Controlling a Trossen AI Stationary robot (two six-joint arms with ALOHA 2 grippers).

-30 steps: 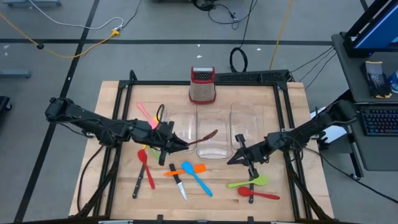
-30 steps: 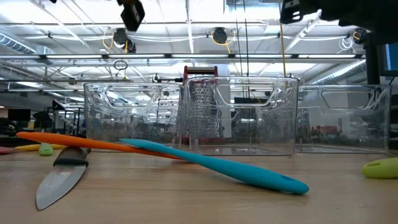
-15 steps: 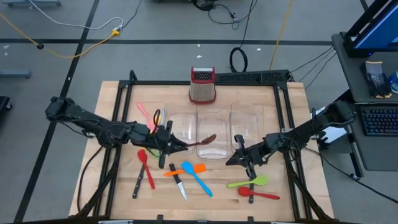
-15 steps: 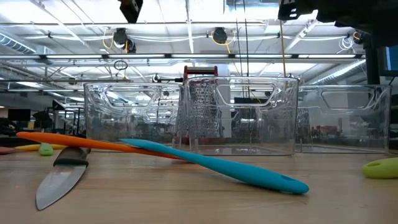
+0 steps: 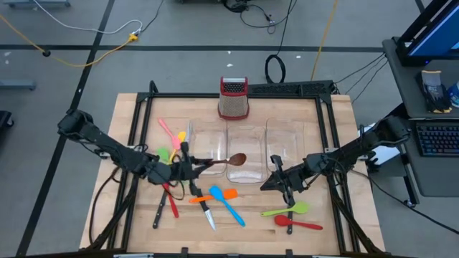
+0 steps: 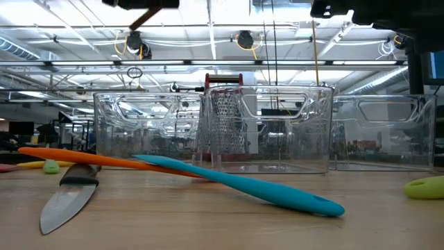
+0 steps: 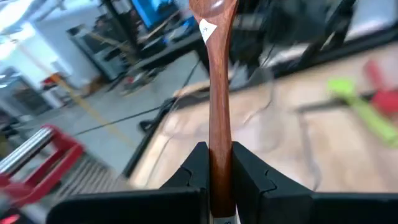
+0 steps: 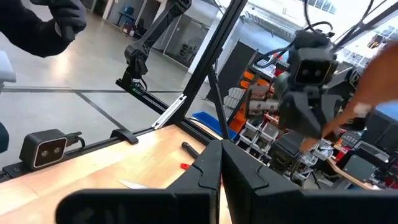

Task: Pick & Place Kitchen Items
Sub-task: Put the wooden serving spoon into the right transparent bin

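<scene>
the left gripper is clamped on the brown spoon low on its stiff, light, likely slick wooden handle — bowl pointing toward 3 o'clock over the middle bin — while the right gripper waits with fingers together, holding nothing.

Three clear bins and one steel grater are sitting on the bench. Three knives, two red spoons and two green utensils are showing, alongside one pink spatula, one orange spatula, one blue spatula and one brown spoon.
</scene>
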